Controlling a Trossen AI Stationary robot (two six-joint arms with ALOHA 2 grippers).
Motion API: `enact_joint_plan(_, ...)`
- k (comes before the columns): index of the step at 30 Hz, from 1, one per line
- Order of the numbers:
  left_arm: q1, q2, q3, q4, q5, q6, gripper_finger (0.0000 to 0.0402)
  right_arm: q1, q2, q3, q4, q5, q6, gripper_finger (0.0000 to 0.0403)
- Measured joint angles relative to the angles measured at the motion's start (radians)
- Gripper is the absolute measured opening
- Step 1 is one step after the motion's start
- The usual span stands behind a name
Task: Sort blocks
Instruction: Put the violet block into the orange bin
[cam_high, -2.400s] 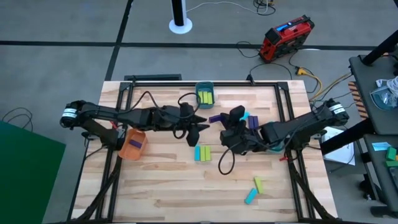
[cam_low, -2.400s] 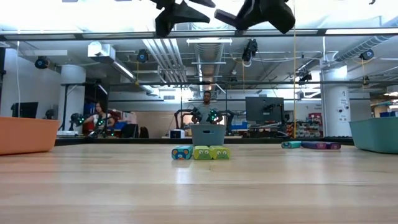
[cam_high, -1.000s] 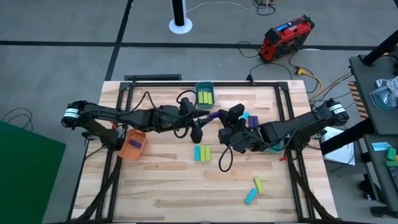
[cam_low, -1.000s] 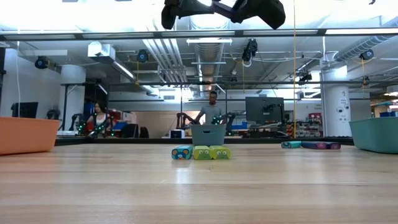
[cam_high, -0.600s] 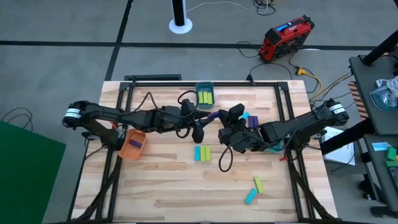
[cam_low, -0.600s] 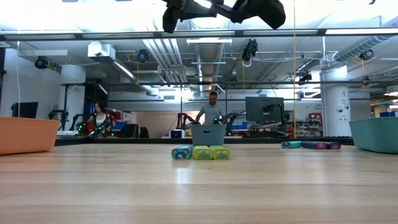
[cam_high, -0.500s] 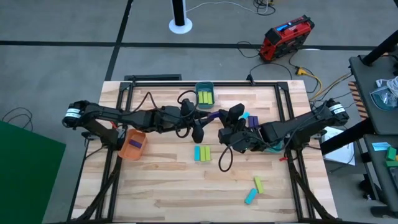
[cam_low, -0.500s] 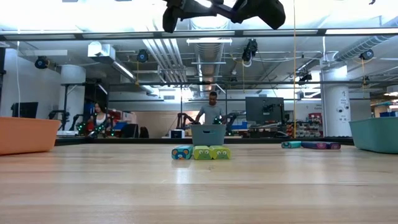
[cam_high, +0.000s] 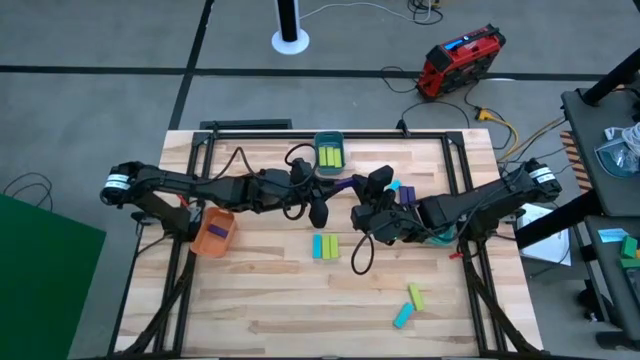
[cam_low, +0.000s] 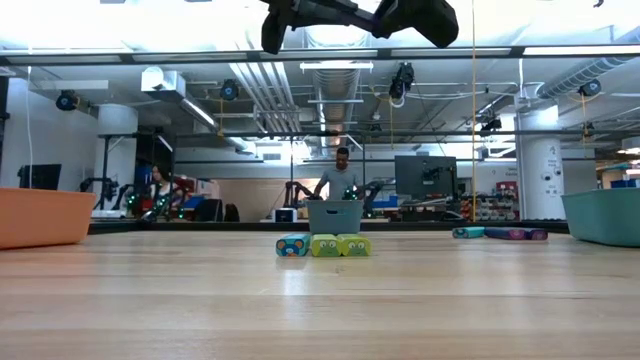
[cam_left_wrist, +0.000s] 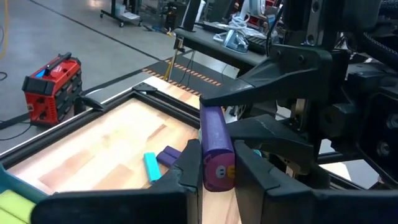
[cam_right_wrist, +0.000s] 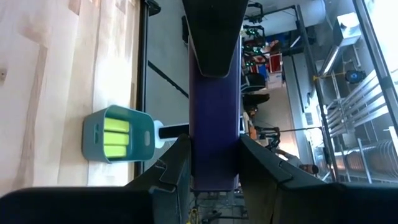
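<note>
Both arms meet above the middle of the worktop (cam_high: 260, 290), sharing one purple block (cam_left_wrist: 215, 149).

Left gripper (cam_high: 322, 203): jaws narrow, clamped on one end of the purple block, seen clearly in the left wrist view with a finger (cam_left_wrist: 189, 165) on each side. Right gripper (cam_high: 362, 203): jaws narrow too, holding the other end of the same block (cam_right_wrist: 214, 124). Block is off the worktop, up in the air between the two grippers.

Rest of the blocks:
- cyan block (cam_high: 317, 246) and two green blocks (cam_high: 330, 245) side by side, touching, just near of the grippers, mid worktop.
- another green block (cam_high: 414, 295) and cyan block (cam_high: 403, 316) close together, near right.
- cyan and purple blocks lying by the right arm, far right, partly hidden by it.
- yellow-green blocks (cam_high: 329, 156) inside the teal bin (cam_high: 329, 139) at the far edge.
- purple block (cam_high: 219, 231) in the orange bin (cam_high: 205, 241) on the left, under the left arm.

Low view: both grippers high at the top of frame, well above the worktop.
</note>
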Motion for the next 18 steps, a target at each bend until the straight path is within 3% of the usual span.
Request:
enact_joint_plan(7,0.002,-0.002,0.0,-0.031,-0.006,-0.003,0.0032,-0.003,0.001,0.0,-0.001,-0.013,0.0,0.0099)
enact_joint_plan(13,0.002,-0.039,0.0,-0.187,-0.048,-0.035,0.0032,-0.006,0.002,-0.001,0.001,-0.008,0.047,0.0205)
enact_joint_plan(18,0.003,-0.089,0.0,-0.344,-0.106,-0.089,0.0032,-0.013,0.001,-0.001,-0.003,-0.005,0.096,0.0243)
